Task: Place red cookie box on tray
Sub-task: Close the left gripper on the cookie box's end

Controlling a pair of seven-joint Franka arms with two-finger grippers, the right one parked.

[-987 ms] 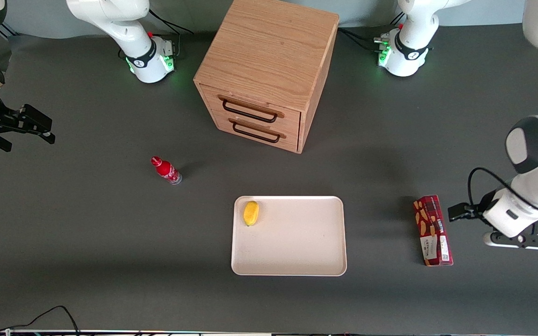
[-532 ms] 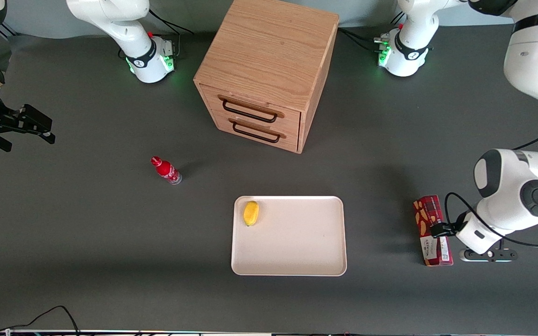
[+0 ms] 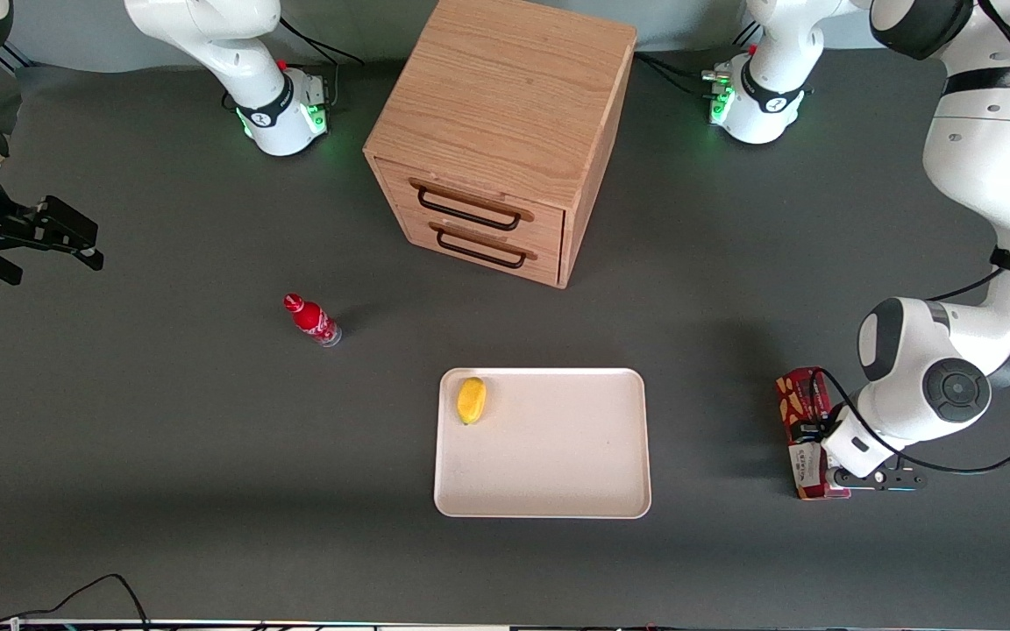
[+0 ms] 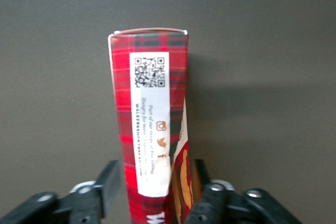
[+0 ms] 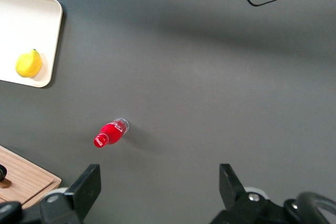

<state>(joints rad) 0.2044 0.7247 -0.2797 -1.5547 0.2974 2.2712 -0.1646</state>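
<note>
Stretching across both the front and wrist views, the dark grey table (image 3: 163, 456) carries everything here, and the one thing that has changed on it over the last second is the working arm's position. The white jointed left arm (image 3: 926, 386) has swung in from the table's edge and come down over the box, where a second ago it stood just beside it.

Standing farther from the front camera than the tray, the light oak two-drawer cabinet (image 3: 496, 131) is untouched. The large flat cream-white rectangular tray (image 3: 558, 473) lies in front of the cabinet's drawers, with a small yellow lemon-shaped fruit (image 3: 471, 400) in one corner and most of its floor bare.

The long slim red plaid cookie box (image 3: 799, 407) stands on its long narrow edge on the table, well apart from the tray toward the working arm's end, in the same spot as before. The gripper (image 4: 155, 192) now straddles it: the black fingers (image 4: 107, 187) are spread, one on each long side, neither visibly pressing the carton.

A small red bottle (image 3: 312, 319) lies toward the parked arm's end, irrelevant here.

My judgement: the approach is finished, and closing on the box has begun; lifting and carrying all remain.
</note>
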